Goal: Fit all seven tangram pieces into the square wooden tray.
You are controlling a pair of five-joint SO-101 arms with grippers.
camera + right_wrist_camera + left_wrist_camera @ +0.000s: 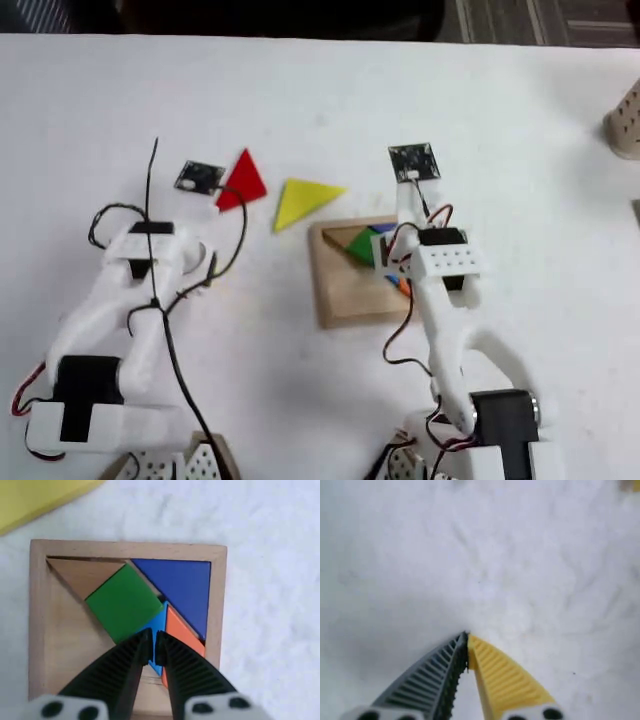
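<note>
The square wooden tray (340,292) lies at mid-table. In the right wrist view the tray (50,645) holds a tan triangle (82,575), a green square (124,602), a dark blue triangle (182,585), a light blue piece (159,622) and an orange piece (181,632). My right gripper (152,639) is shut, its tips just above the light blue piece. A red triangle (241,180) and a yellow triangle (303,199) lie on the table beyond the tray's left side. My left gripper (467,636) is shut over bare white table, near the red triangle.
The left arm (150,255) trails a black cable (165,320) across the table. A beige perforated object (625,120) stands at the far right edge. The tray's lower-left part (55,630) is bare wood. White table surface (300,100) stretches behind the pieces.
</note>
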